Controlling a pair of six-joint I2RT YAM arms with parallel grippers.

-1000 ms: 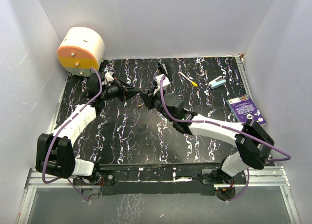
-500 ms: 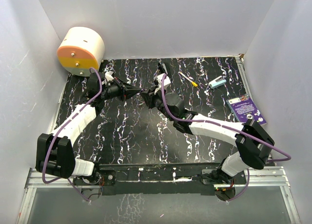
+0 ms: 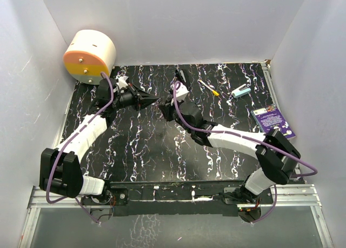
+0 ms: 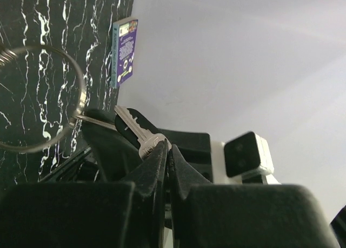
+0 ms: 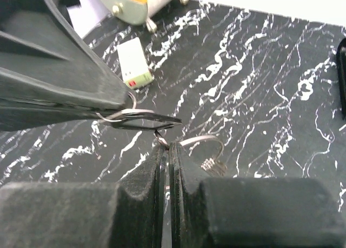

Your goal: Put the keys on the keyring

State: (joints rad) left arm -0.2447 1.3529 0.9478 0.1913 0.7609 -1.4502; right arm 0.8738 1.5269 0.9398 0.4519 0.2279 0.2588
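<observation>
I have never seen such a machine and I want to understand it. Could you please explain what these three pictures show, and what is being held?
These are two robot arms bolted at the near edge of a table, each ending in a two-finger gripper. The overhead picture looks down from above and behind them. The other two come from a small camera on each wrist, so each shows its own black fingers at the bottom.

On the black marbled table lie a yellow-handled tool, a teal item and a purple booklet. A cream and orange drum sits at the far left corner.

The left gripper is shut on a key. The right gripper is shut too and seems to pinch the keyring.
</observation>
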